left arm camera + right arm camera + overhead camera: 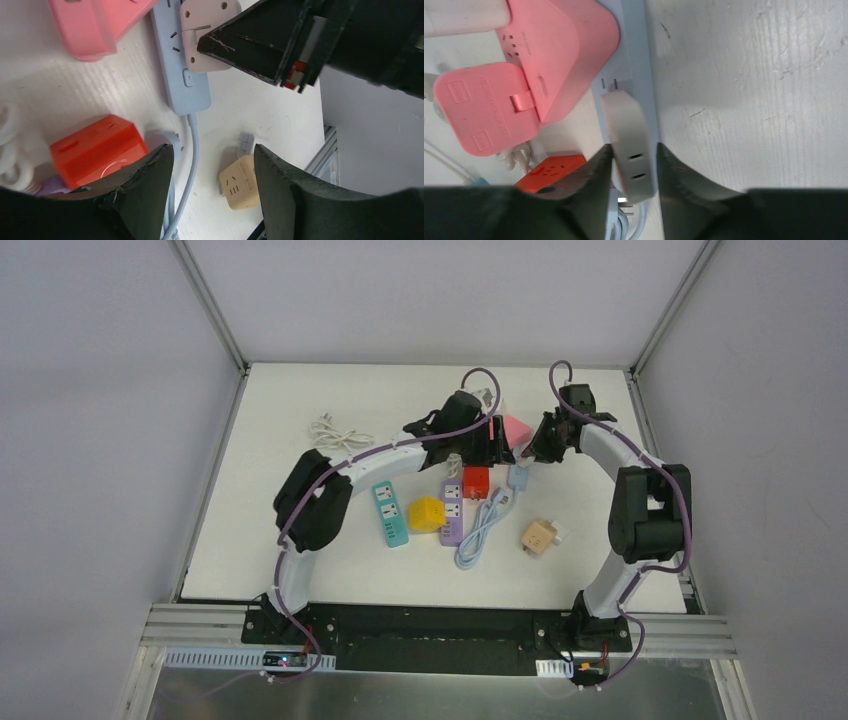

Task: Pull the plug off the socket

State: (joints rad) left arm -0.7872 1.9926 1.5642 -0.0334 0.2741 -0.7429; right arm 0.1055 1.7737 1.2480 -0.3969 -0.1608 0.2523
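Note:
A pale beige plug [629, 145] sits on the light blue power strip [640, 75], which lies at the back middle of the table [518, 478]. My right gripper [633, 150] is shut on the plug, one finger pressed on each side. A bit of metal shows under the plug's near end; I cannot tell how deep it sits in the socket. The left wrist view shows the plug [202, 35] held by the right fingers [250, 40] over the strip [182, 80]. My left gripper [214, 150] is open and empty, hovering over the strip's blue cable [192, 150].
A pink power block [515, 428] sits on the far part of the strip. A red cube socket [476, 481], purple strip [451, 512], yellow cube [427, 514] and teal strip [390, 513] lie to the left. A tan cube [540, 537] lies in front, a white cable [338, 432] at back left.

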